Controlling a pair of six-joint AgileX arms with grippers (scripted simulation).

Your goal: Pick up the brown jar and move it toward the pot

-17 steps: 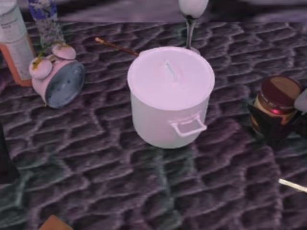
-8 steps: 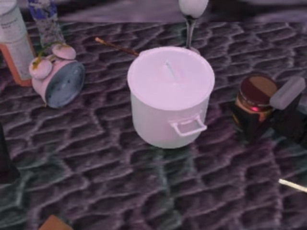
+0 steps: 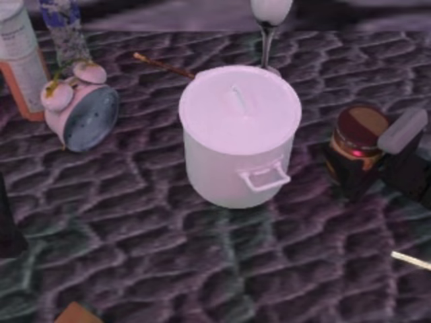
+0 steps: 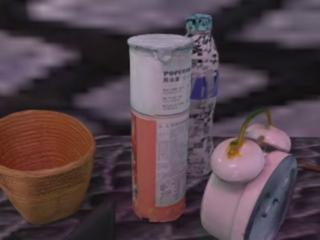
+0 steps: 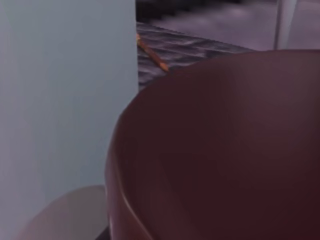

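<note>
The brown jar (image 3: 360, 138), with a maroon lid and a tan label, hangs just right of the pot (image 3: 239, 134), a narrow gap between them. My right gripper (image 3: 357, 165) is shut on the jar, its dark fingers at the jar's sides and its body reaching in from the right edge. In the right wrist view the maroon jar lid (image 5: 225, 150) fills most of the picture, and the pale pot wall (image 5: 65, 100) stands close beside it. My left arm (image 3: 5, 222) is parked at the left edge.
A pink alarm clock (image 3: 81, 108), a white-and-orange bottle (image 3: 20, 60) and a patterned bottle (image 3: 64, 27) stand at the far left. A wine glass (image 3: 268, 27) and a thin stick (image 3: 161, 65) lie behind the pot. A woven basket (image 4: 42, 160) appears in the left wrist view.
My right gripper carried the jar left toward the pot during the first half second. Since then it has barely moved. The left arm stayed still.
</note>
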